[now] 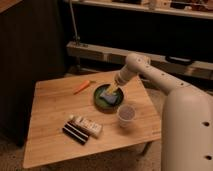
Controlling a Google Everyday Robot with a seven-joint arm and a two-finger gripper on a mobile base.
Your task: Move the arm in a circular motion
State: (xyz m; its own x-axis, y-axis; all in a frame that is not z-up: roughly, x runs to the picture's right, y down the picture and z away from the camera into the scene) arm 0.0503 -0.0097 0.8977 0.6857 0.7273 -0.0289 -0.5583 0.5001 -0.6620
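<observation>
The cream-white arm (pixel 170 95) rises from the lower right and bends at a rounded joint (pixel 136 62) over the table's far right side. Its tapering yellowish tip ends in the gripper (pixel 110 91), which hangs low over a dark green bowl (pixel 98 100) holding something blue and yellow (pixel 106 98). I cannot tell whether the gripper touches the bowl's contents.
A wooden table (pixel 50 105) carries an orange carrot (pixel 81 87) at the back, a paper cup (pixel 126 115) right of centre, and a white packet (pixel 89 125) beside a dark bar (pixel 75 133) near the front. A dark cabinet (pixel 25 60) stands left; metal shelving (pixel 95 50) runs behind.
</observation>
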